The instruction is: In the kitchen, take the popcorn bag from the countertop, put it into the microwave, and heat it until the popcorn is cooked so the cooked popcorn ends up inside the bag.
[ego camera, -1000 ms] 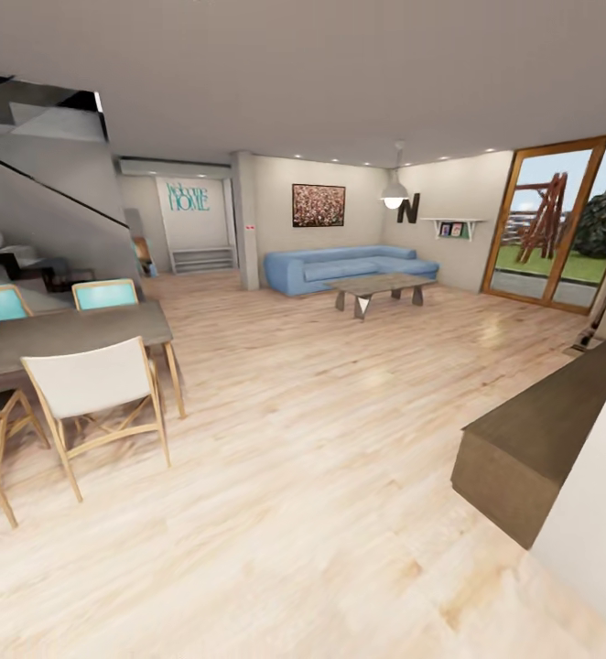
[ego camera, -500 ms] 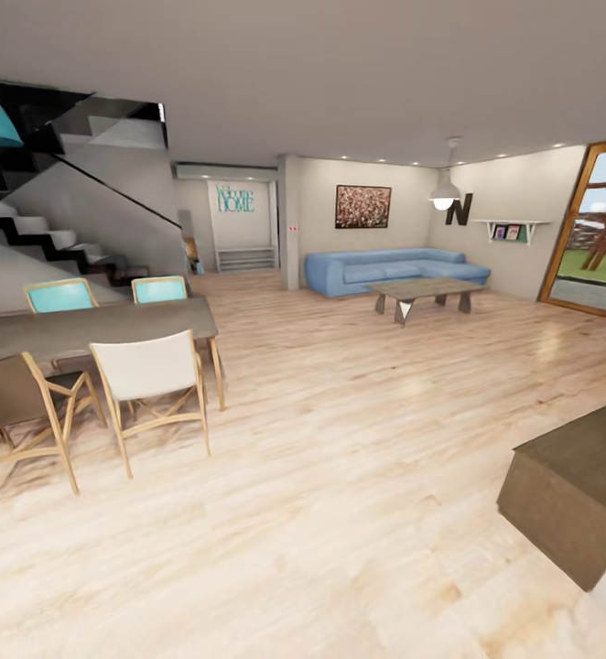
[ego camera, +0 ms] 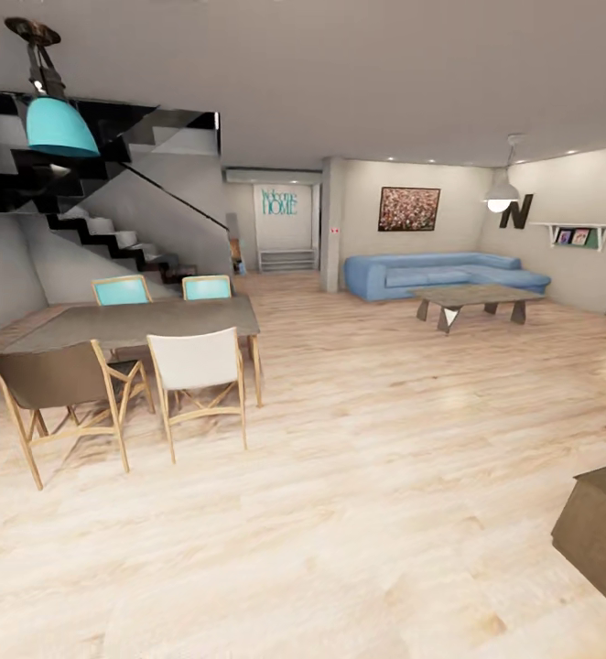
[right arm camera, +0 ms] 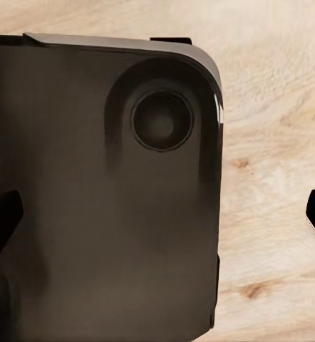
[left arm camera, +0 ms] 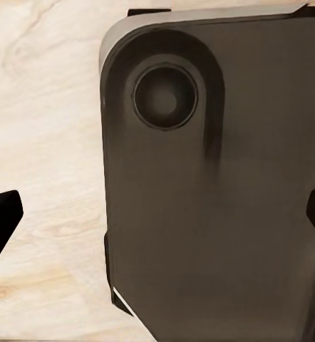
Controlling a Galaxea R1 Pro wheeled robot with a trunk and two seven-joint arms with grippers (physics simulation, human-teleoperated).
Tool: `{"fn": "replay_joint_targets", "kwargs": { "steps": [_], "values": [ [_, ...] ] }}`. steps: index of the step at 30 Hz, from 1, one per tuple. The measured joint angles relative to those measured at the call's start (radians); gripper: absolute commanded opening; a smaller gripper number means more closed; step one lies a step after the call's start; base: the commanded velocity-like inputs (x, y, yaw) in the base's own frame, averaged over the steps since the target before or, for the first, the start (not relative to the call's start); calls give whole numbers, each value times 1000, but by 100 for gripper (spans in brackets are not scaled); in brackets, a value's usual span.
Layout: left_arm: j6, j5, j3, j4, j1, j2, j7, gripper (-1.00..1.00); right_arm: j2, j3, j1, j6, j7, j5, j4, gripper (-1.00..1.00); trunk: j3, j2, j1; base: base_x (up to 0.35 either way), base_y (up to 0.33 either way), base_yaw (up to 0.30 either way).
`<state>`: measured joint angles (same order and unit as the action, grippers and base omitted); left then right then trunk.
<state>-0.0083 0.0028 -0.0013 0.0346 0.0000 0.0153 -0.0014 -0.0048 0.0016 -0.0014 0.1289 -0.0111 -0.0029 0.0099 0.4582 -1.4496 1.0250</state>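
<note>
The head view takes in a living room — dining table (ego camera: pixel 138 322) with chairs, blue sofa (ego camera: pixel 449 273), stairs (no popcorn bag visible). Both the left gripper (left arm camera: pixel 157 221) and right gripper (right arm camera: pixel 161 221) hang apart, empty, over the robot's dark base (left arm camera: pixel 214 178).

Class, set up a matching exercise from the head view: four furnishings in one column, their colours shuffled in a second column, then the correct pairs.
Things:
1. sofa
2. hanging lamp
3. nearest chair back by the dining table
4. letter N on the wall

Colours:
A. white
B. black
C. blue
D. turquoise

Pairs: 1-C, 2-D, 3-A, 4-B
</note>
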Motion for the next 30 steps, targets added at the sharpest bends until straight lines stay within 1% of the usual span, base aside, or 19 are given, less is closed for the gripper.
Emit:
{"fn": "replay_joint_targets", "kwargs": {
  "steps": [14,19,22,25,28,30],
  "values": [
    [-1,4,3,0,0,-1,0,100,4,0,0,1,0,0,0,100,-7,0,0,0,0,298],
    [-30,5,8,0,0,-15,0,100,1,0,0,1,0,0,0,100,-9,0,0,0,0,298],
    [-34,7,10,0,0,-22,0,100,1,0,0,0,0,0,0,100,-11,0,0,0,0,298],
    [-35,8,12,-3,0,-37,0,100,1,0,0,0,0,0,0,100,-12,0,0,0,0,298],
    [-35,24,11,-3,0,-39,0,100,0,1,0,0,0,0,0,100,-13,0,0,0,0,298],
    [-36,56,11,-2,0,-38,0,100,0,1,0,0,0,0,0,100,-14,0,0,0,0,298]
  ]
}}
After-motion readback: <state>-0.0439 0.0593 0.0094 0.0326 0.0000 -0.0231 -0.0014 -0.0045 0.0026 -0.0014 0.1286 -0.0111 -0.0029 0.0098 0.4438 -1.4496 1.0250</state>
